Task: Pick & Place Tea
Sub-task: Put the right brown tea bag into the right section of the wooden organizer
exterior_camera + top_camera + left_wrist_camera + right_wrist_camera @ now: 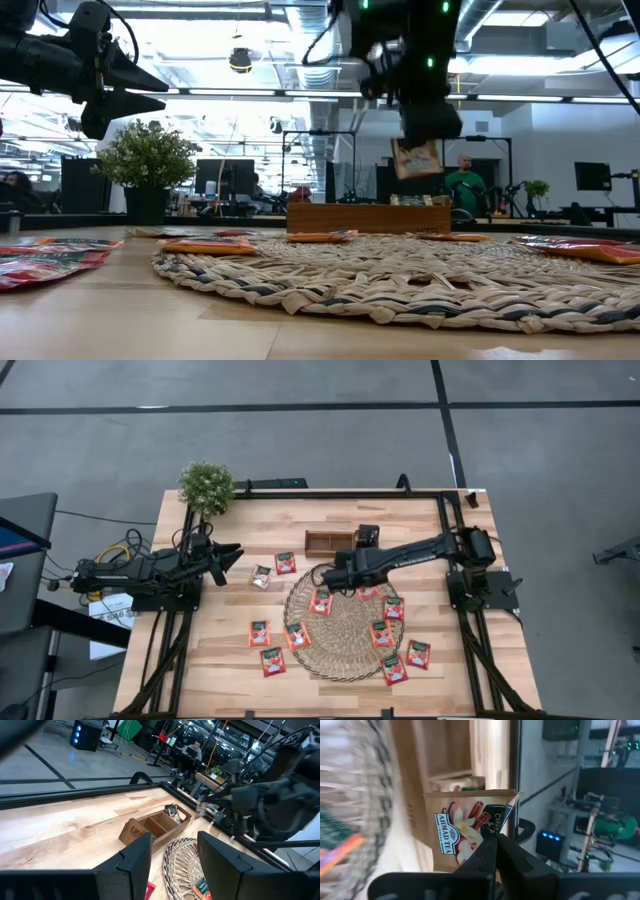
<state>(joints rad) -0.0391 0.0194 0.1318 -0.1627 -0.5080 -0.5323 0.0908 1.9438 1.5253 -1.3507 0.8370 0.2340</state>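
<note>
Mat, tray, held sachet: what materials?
Mat: looks like woven straw, coiled braids, matte. Tray: seems wood, brown with visible grain. Sachet pinched by the right gripper: printed paper or foil, can't tell which.

Thirteen tea sachets, one woven mat (345, 650), one wooden tray (328, 541), one potted plant (207, 486).
Ten red-orange sachets (259, 633) lying flat; one silvery sachet (261, 576) at the mat's ten o'clock; one tan sachet (465, 827) held aloft; one tray sachet (172, 813) inside the tray.

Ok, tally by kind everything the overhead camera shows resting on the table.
Red-orange square tea sachets: 10
Silvery-white square sachet: 1
Round woven straw mat: 1
Small brown wooden tray: 1
Green potted plant: 1
Total: 14
</note>
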